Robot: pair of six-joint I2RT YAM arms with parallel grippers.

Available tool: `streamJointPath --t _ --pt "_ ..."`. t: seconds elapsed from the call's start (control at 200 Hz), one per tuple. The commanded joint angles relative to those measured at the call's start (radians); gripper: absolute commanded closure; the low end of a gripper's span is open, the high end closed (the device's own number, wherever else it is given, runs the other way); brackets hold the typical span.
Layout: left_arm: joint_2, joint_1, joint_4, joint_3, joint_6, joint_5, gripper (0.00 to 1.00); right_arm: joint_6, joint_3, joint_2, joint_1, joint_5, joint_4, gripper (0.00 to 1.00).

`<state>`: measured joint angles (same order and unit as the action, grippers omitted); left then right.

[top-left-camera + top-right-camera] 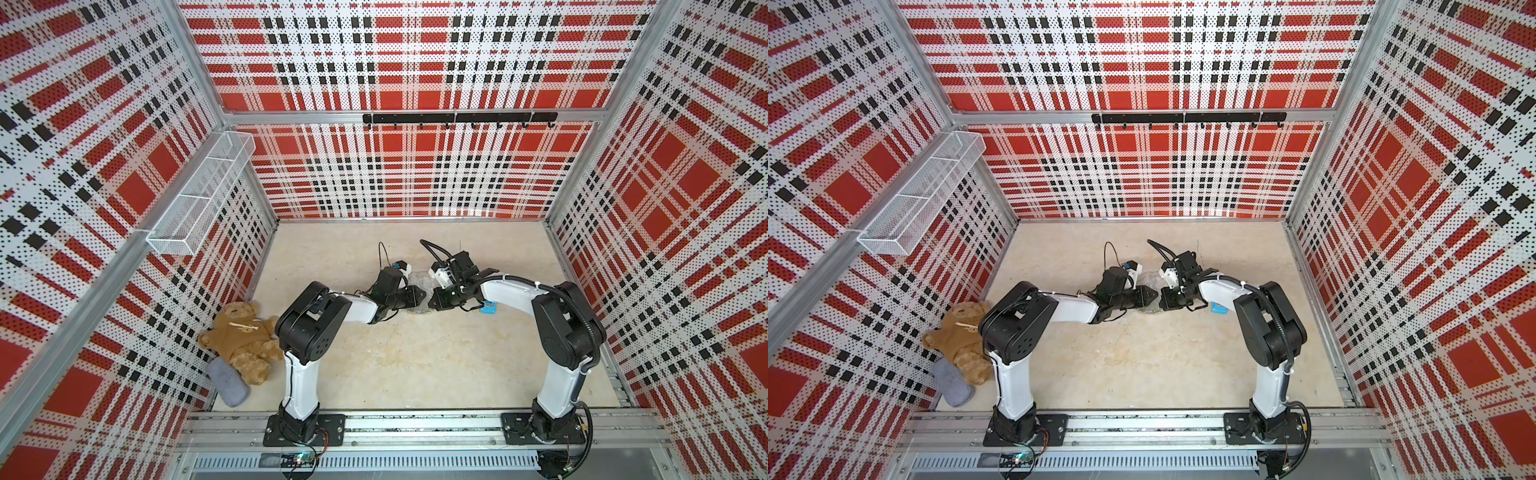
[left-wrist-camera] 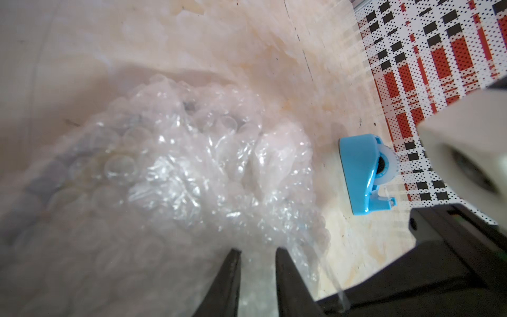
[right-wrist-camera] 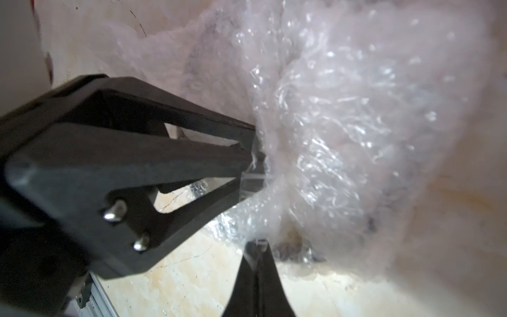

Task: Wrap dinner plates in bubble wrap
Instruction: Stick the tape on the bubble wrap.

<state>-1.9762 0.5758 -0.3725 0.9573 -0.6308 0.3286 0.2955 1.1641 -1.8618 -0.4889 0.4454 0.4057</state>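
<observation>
Bubble wrap (image 1: 419,286) sits bunched into a glossy, crumpled mound near the middle of the pale surface (image 1: 415,365), right between the two arms, which reach in towards each other from either side. Both top views show little of it, since the wrists and cables cover most of the bundle. The dinner plate I cannot make out plainly. Only a few dark and brownish smudges show through the plastic low on the mound in the right wrist view, so it seems to lie inside the wrap.

The left fingers (image 2: 229,277) stand a little apart with wrap filling the narrow gap between them. Seen from the right wrist, their tips close in on a fold at the side of the mound, so they are pinching the wrap. The right fingers (image 3: 242,285) are pressed tight together, their tips at the lower edge of the bundle with a thin sliver of film caught between them.

A blue tape dispenser (image 2: 356,175) lies on the surface just beside the right arm, near the wrap but not touching it. Off by the left wall, a brown teddy bear (image 1: 241,340) lies slumped with a grey cloth (image 1: 228,386) touching it.
</observation>
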Motion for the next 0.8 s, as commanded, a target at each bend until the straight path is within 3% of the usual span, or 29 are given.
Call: streamJointPath --t 0.0,0.436,0.576,0.797 --pt "-0.053 0.006 0.231 -0.025 0.007 -0.062 0.73 -0.030 -0.007 0.001 0.001 -0.055 0.076 1.00" --pt "-0.036 0.016 0.237 -0.019 0.010 -0.063 0.72 -0.041 0.083 -0.108 -0.005 -0.065 0.155 0.99" --pt "-0.034 0.019 0.245 -0.015 0.013 -0.067 0.72 -0.061 0.084 -0.102 -0.004 -0.043 0.209 0.91" --pt "-0.037 0.018 0.251 -0.011 0.014 -0.069 0.72 -0.055 0.099 -0.083 0.002 -0.009 0.235 0.68"
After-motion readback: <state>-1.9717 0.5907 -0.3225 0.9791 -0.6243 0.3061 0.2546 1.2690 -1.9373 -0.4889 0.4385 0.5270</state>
